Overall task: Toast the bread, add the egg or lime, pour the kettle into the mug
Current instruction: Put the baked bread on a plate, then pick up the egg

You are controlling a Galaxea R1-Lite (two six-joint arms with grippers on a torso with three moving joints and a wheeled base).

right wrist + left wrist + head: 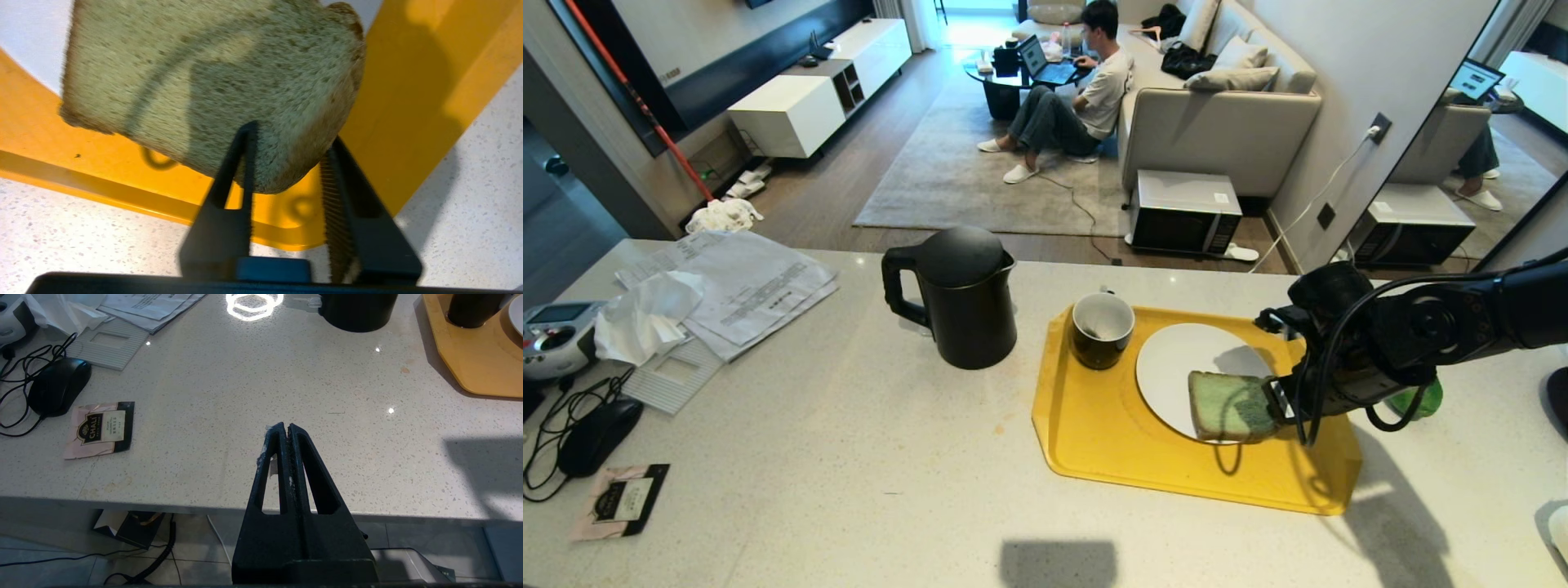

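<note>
Bread (1230, 406) over white plate (1186, 359) edge on yellow tray (1094, 416), between right gripper (286, 163) jaws standing apart (grip loosening, apparently). Best released low and flat, well onto plate. Mug (1101, 328) just beside, kettle (960, 296) further left. Left gripper (285, 430) pinched closed, empty.

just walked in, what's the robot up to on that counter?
The right gripper is over the white plate on the yellow tray with the bread between its parted fingers, which look like they are letting it go; whether the slice is free is unclear. The mug sits on the tray beside the plate, the kettle on the counter nearby. The left gripper is shut, parked at the counter's edge. A person sits in the background.
</note>
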